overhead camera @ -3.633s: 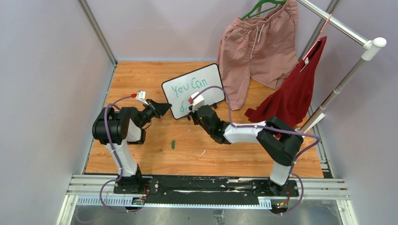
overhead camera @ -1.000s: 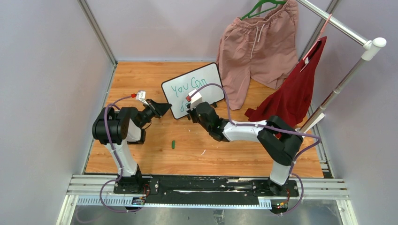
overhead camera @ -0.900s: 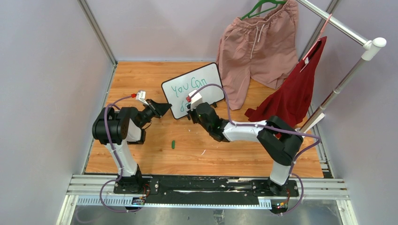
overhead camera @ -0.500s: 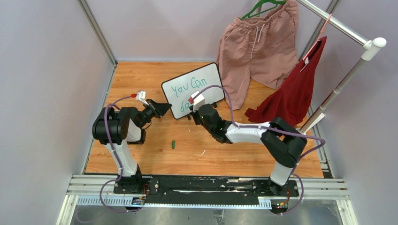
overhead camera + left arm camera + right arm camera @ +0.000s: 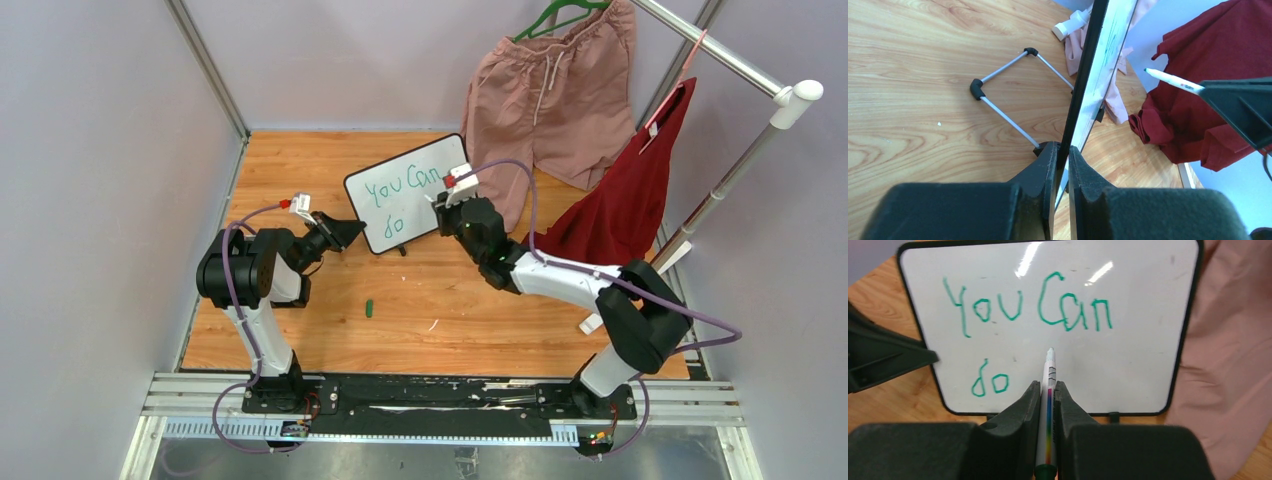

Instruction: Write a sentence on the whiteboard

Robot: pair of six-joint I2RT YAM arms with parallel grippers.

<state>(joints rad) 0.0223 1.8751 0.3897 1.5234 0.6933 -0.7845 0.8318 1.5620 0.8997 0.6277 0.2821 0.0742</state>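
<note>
Green sentence (image 5: 1040, 305) on whiteboard (image 5: 1143, 360); right jaws pinch marker (image 5: 1050, 371).

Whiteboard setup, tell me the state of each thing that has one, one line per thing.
whiteboard: upright on its stand, edge clamped by left gripper
sentence: unfinished, reads "You Can do"
marker: uncapped, gripped by right gripper, tip off the board
pink shorts: hanging on a hanger
red garment: hanging from the rail
small green cap: lying on the table
</note>
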